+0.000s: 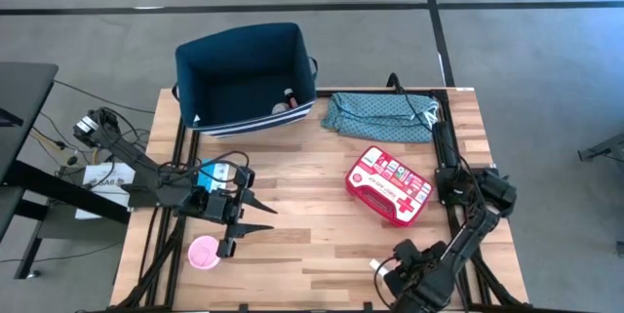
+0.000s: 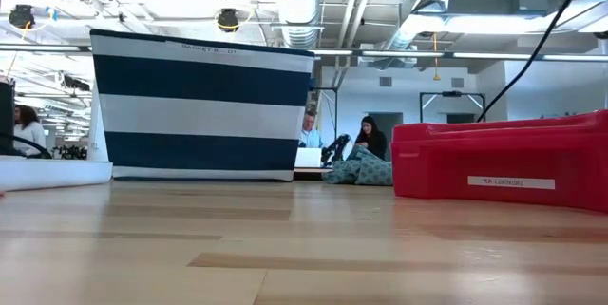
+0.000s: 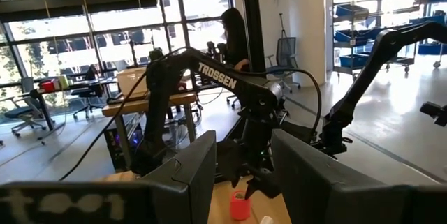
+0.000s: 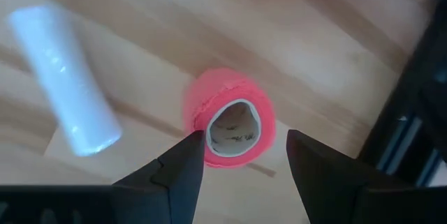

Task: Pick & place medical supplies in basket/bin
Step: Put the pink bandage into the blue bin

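- The wooden surface [image 1: 312, 172] carries everything; its slats run left to right in the high view.
- The navy bin [image 1: 246, 77] stands at the far edge, left of centre, and is open at the top. A small pinkish item [image 1: 285, 105] lies inside, against its near right corner. In the low view the bin [image 2: 201, 105] shows broad white and navy stripes.
- The teal patterned cloth [image 1: 380, 115] lies crumpled just to the right of the bin, at the far right of the surface.
- The red first-aid pouch [image 1: 389, 185] lies flat on the right half, tilted, its red cross towards the near right corner. In the low view it [image 2: 501, 161] fills the right side.
- The left gripper [image 1: 255, 217] hangs over the near left part of the surface, pointing towards the middle. Its jaws are open with nothing between them, and its fingers [image 3: 183, 182] frame the right arm across the surface in the left wrist view.
- The pink round tub [image 1: 204, 252] sits at the near left, just beside the left gripper but not in it.
- The right gripper [image 4: 246, 155] is down at the near right edge. Its jaws are spread on either side of the pink tape roll [image 4: 230, 118], not yet closed on it.
- The tape roll stands on end with its hollow core facing the wrist camera.
- The white tube [image 4: 64, 77] lies on the wood just beside the roll, not touching it.
- People sit at desks in the room behind.
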You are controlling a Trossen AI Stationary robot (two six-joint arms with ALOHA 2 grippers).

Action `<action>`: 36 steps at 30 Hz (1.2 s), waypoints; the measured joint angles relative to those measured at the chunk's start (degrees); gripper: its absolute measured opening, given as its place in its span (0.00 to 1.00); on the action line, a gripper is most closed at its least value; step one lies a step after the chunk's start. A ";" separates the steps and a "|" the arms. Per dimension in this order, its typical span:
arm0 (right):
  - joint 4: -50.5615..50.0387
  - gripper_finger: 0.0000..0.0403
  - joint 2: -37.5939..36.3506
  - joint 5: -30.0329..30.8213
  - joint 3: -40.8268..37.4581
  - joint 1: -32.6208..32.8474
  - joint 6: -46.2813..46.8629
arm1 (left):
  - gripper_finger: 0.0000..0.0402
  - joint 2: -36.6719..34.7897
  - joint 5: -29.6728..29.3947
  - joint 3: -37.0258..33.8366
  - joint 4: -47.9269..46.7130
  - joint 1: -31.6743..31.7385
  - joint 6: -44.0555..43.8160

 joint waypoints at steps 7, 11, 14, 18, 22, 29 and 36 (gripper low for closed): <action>3.70 0.48 0.00 7.11 0.02 0.29 -4.58 | 0.32 0.00 -1.01 0.00 0.00 0.00 -1.31; 2.65 0.48 0.00 7.10 0.02 -0.87 -7.33 | 0.32 0.00 -1.02 0.00 0.75 0.00 -1.38; 0.90 0.48 0.00 6.80 0.00 -1.64 -9.12 | 0.32 0.00 -1.03 0.00 0.90 0.00 -1.40; -1.34 0.48 0.00 3.28 0.00 -2.16 -9.70 | 0.32 0.00 -1.05 0.00 0.90 0.00 -1.42; -2.46 0.48 0.00 2.54 0.02 -2.08 -9.75 | 0.32 0.00 -1.07 0.00 0.90 0.00 -1.42; -1.60 0.48 0.00 2.37 1.18 -2.09 -9.72 | 0.32 0.00 -1.09 0.00 0.85 0.00 -1.42; 0.66 0.48 -0.06 1.01 1.72 -2.09 -5.85 | 0.32 0.00 -1.11 0.00 -0.46 0.00 -1.40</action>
